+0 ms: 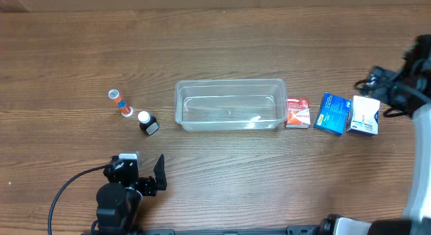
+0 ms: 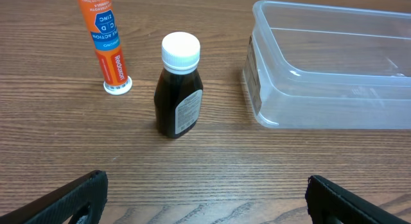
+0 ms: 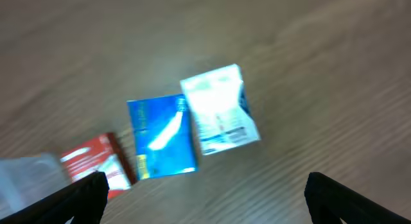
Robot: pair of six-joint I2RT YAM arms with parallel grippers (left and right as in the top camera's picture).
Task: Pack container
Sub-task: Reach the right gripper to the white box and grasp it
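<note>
The clear plastic container [image 1: 229, 104] sits empty at the table's middle; it also shows in the left wrist view [image 2: 334, 67]. A dark bottle with a white cap [image 1: 147, 122] [image 2: 178, 86] and an orange tube [image 1: 121, 103] [image 2: 106, 41] stand to its left. A red box [image 1: 297, 112] [image 3: 96, 163], a blue box [image 1: 333, 114] [image 3: 162, 135] and a white box [image 1: 365, 116] [image 3: 219, 108] lie to its right. My left gripper [image 1: 158, 176] [image 2: 205, 198] is open and empty, in front of the bottle. My right gripper [image 3: 205, 195] is open and empty above the boxes at the right edge.
The wooden table [image 1: 222, 46] spreads round all the things. The right arm [image 1: 404, 83] hangs over the far right edge. A black cable [image 1: 67, 188] trails from the left arm at the front left.
</note>
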